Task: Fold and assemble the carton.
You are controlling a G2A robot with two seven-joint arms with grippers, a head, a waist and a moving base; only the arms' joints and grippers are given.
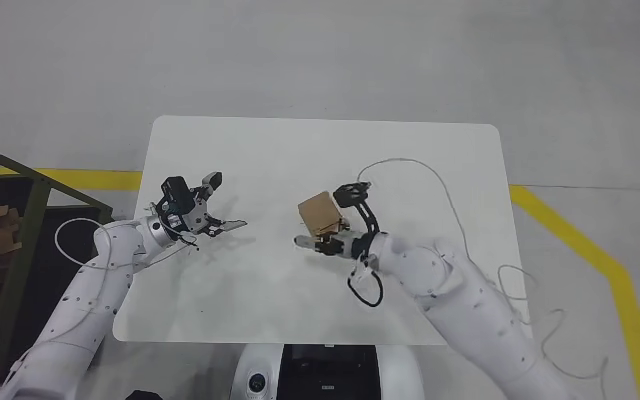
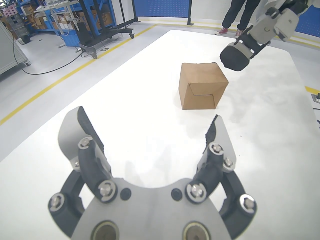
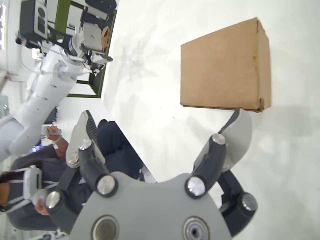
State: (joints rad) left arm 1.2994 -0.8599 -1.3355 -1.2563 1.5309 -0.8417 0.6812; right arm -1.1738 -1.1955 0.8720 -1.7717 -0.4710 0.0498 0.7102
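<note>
Looking down from above, I see the brown cardboard box (image 1: 321, 211) standing near the middle of the white table (image 1: 300, 150), all sides folded up. My right gripper (image 1: 328, 215) is spread wide close to it, but the box is not between the fingers. My left gripper (image 1: 224, 203) hangs over the table well apart from the box, jaws also wide and holding nothing. A thin cable (image 1: 440, 190) loops across the table behind my right arm.

From my left wrist, my left gripper (image 2: 147, 116) is wide apart above the bare table (image 2: 150, 58). The box (image 2: 202, 86) sits beyond my fingertips, a tucked flap showing on the side facing me. A dark pad (image 2: 233, 59) of my right gripper hangs just beside the box's upper far corner.

From my right wrist, my right gripper (image 3: 162, 112) is wide and holds nothing. One fingertip (image 3: 238, 116) overlaps the box (image 3: 220, 68) at its edge near a corner; I cannot tell whether it touches. Farther off is my left gripper (image 3: 96, 58), with a green frame (image 3: 96, 86) beside the table behind it.
</note>
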